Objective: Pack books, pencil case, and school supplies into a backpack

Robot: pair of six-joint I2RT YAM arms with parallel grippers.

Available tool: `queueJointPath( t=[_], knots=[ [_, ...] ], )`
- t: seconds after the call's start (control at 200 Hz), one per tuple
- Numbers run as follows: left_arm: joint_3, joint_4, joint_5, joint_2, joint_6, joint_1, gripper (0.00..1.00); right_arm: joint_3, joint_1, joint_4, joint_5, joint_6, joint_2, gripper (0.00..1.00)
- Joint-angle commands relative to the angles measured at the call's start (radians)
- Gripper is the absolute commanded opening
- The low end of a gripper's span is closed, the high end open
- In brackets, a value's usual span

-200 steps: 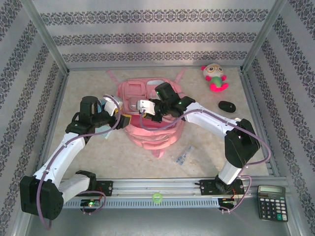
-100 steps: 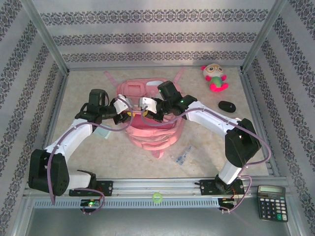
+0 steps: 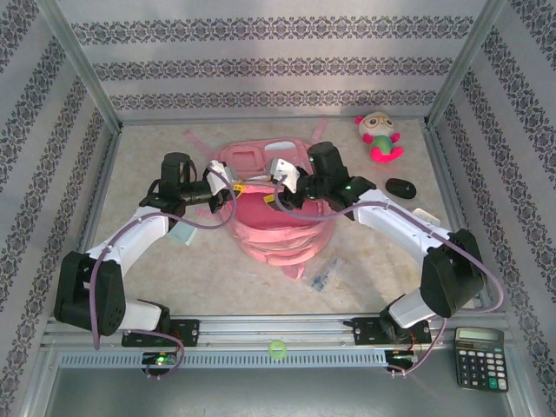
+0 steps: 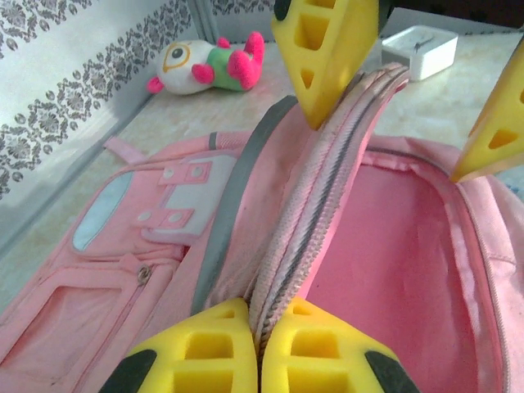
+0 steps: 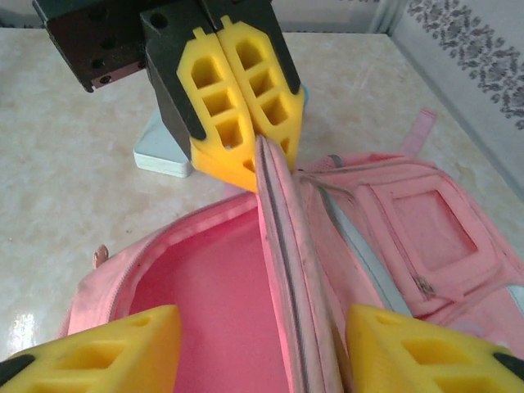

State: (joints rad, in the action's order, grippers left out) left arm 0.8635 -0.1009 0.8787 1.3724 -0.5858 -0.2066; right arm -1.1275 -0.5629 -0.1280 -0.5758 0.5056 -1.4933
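My left tool (image 4: 260,332) pinches the rim of the backpack (image 4: 123,246); that rim runs straight ahead into my right tool (image 5: 262,348), open astride it.

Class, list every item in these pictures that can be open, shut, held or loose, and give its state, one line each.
backpack: main compartment unzipped and open, pink lining showing.
left gripper: shut on the backpack's zipper edge.
right gripper: open, a finger on each side of that edge.
plush toy: lying loose, untouched.
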Motion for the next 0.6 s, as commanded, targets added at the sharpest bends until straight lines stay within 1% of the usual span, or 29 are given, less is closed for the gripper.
queueJointPath(
  t=[0.0, 0.17, 0.22, 0.25, 0.295, 0.35, 0.4, 0.435, 0.5, 0.595],
  knots=[
    [-0.003, -0.129, 0.114, 0.006, 0.073, -0.013, 0.00, 0.053, 0.030, 0.030, 0.018, -0.020, 0.024, 0.58],
    [0.005, -0.112, 0.110, 0.006, 0.071, -0.014, 0.00, 0.030, 0.076, -0.025, 0.028, 0.028, -0.011, 0.59],
    [0.011, -0.092, 0.093, 0.003, 0.076, -0.014, 0.00, 0.015, 0.077, -0.042, 0.036, 0.039, -0.025, 0.56],
    [0.015, -0.078, 0.076, -0.001, 0.090, -0.014, 0.00, 0.008, 0.077, -0.042, 0.040, 0.037, -0.031, 0.52],
    [0.021, -0.058, 0.031, -0.009, 0.131, -0.014, 0.05, -0.002, 0.077, -0.038, 0.047, 0.006, -0.035, 0.39],
    [0.025, -0.034, -0.054, -0.024, 0.209, -0.014, 0.14, -0.011, 0.076, -0.030, 0.048, -0.039, -0.035, 0.25],
    [0.029, -0.001, -0.157, -0.042, 0.307, -0.014, 0.33, -0.009, 0.071, -0.010, 0.064, -0.092, -0.029, 0.14],
    [0.036, 0.041, -0.234, -0.057, 0.373, -0.013, 0.36, -0.003, 0.065, 0.006, 0.083, -0.131, -0.023, 0.10],
    [0.049, 0.140, -0.373, -0.094, 0.485, -0.014, 0.40, 0.004, 0.045, 0.029, 0.147, -0.212, -0.013, 0.05],
    [0.066, 0.315, -0.598, -0.151, 0.623, -0.014, 0.54, 0.003, 0.005, 0.049, 0.246, -0.333, -0.008, 0.05]
  ],
)
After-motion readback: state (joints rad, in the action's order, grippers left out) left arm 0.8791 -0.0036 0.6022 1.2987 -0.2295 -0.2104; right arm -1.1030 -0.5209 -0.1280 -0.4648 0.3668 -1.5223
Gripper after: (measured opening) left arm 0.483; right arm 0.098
